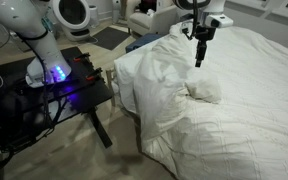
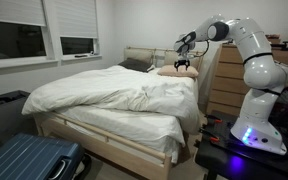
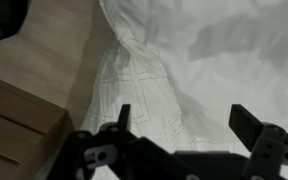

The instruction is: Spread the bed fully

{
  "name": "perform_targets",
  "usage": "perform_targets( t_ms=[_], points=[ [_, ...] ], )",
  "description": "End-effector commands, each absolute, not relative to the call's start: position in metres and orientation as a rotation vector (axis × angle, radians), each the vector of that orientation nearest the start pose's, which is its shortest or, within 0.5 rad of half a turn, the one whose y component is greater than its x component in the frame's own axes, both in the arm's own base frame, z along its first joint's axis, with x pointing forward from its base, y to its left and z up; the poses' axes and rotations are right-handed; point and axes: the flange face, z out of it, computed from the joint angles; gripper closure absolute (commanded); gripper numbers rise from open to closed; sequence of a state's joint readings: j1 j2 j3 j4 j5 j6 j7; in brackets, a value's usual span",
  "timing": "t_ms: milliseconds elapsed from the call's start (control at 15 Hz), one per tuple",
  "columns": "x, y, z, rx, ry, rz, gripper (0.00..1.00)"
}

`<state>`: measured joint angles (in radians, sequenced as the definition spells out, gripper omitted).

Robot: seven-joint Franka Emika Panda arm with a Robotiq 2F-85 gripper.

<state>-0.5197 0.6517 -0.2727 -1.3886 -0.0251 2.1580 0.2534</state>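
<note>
The bed (image 1: 234, 110) carries a plain white, wrinkly quilted duvet; it shows in both exterior views (image 2: 114, 95). The duvet is bunched and folded near the bed's corner, hanging over the edge (image 1: 134, 85). My gripper (image 1: 199, 55) hangs above the duvet near the head end, fingers pointing down; it also shows in an exterior view (image 2: 184, 68). In the wrist view the gripper (image 3: 184, 120) is open and empty, with a ridge of quilted duvet (image 3: 134, 80) below and between the fingers, apart from them.
The black robot table (image 1: 69, 90) with the arm's base stands beside the bed. A wooden dresser (image 2: 224, 80) is behind the arm. A blue suitcase (image 2: 29, 160) lies at the bed's foot. Wooden floor and the wooden dresser show at the left of the wrist view.
</note>
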Motion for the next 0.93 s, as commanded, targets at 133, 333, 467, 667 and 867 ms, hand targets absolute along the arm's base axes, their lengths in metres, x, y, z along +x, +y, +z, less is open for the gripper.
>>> perform_targets(
  t_ms=[133,333,467,667,867],
  points=[
    [0.537,-0.495,0.34,-2.958,1.477,-0.12,0.0],
    [0.542,-0.494,0.331,-2.914,1.439,-0.206,0.0],
    [0.547,-0.492,0.322,-2.901,1.386,-0.253,0.0],
    [0.552,-0.493,0.299,-2.949,1.246,-0.192,0.0],
    [0.551,-0.495,0.277,-2.975,1.17,-0.132,0.0]
  ],
)
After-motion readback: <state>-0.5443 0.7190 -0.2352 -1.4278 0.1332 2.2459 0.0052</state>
